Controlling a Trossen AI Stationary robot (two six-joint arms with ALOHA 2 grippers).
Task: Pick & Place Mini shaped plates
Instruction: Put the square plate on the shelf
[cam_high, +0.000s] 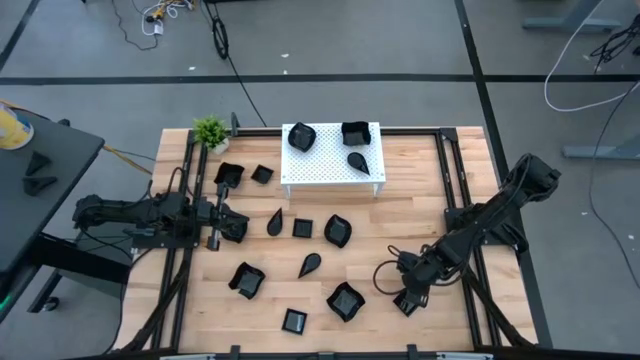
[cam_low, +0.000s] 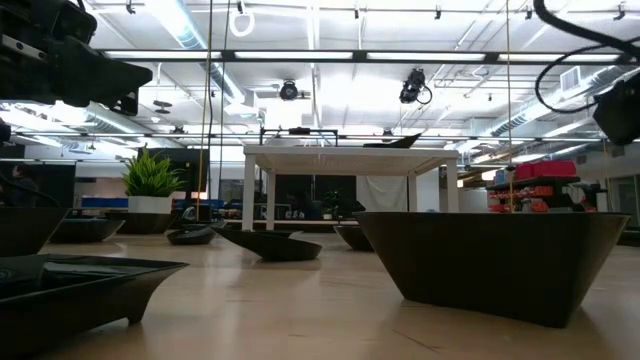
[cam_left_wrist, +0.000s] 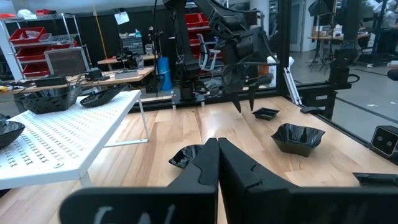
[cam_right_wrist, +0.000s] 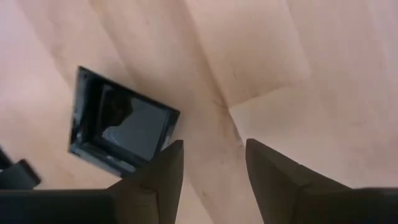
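High view: mini shaped plates (cam_high: 338, 232) scattered over surface (cam_high: 420, 210), three on white stand (cam_high: 330, 165); left gripper (cam_high: 236, 226) clenched, empty.
Right wrist view: right gripper (cam_right_wrist: 214, 165) released beside square plate (cam_right_wrist: 121, 121).
Handling: probably light, stiff, slippery; pinch the rim.

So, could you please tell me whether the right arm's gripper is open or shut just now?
Open. The right gripper shows its two dark fingers spread with bare wooden table between them, holding nothing, beside a small glossy black square plate.

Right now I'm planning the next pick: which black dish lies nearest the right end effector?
The small square dish just beside the open right end effector; the others lie farther left.
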